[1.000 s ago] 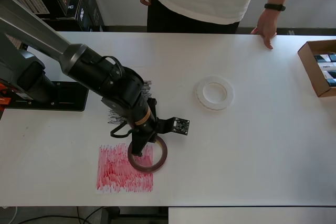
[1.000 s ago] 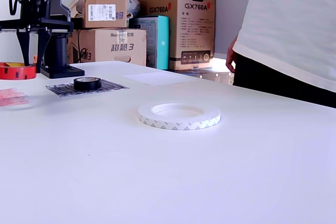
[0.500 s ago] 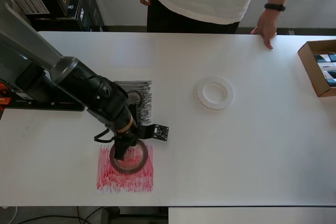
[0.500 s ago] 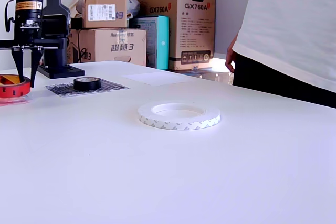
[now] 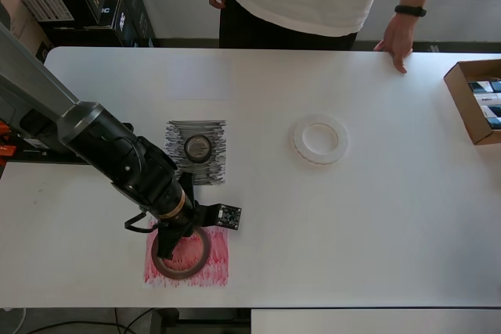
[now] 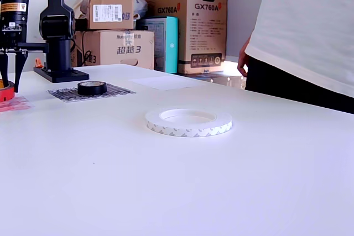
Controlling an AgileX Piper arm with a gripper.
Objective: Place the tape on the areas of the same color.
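Observation:
My gripper [image 5: 165, 248] is shut on the wall of the dark red-brown tape ring [image 5: 182, 255], with the ring low over the scribbled red patch [image 5: 216, 262] near the table's front edge. In the exterior view the gripper [image 6: 10, 84] is at the far left, the ring [image 6: 3, 90] is cut by the frame edge, and the red patch [image 6: 15, 103] lies below it. The small black ring [image 5: 197, 147] lies on the black patch [image 5: 215, 163]. The wide white ring [image 5: 320, 138] lies on bare table. The white paper sheet [image 6: 166, 82] shows faintly in both views.
A person stands at the far side with a hand [image 5: 398, 41] on the table. An open cardboard box [image 5: 462, 91] sits at the overhead view's right edge. The arm's base [image 6: 58, 73] stands behind the black patch. Cartons [image 6: 191, 23] are stacked beyond the table.
The gripper has carried the red-brown ring to the overhead view's left and toward the front edge, from the red patch's right border to over its middle. The black ring and patch are now uncovered.

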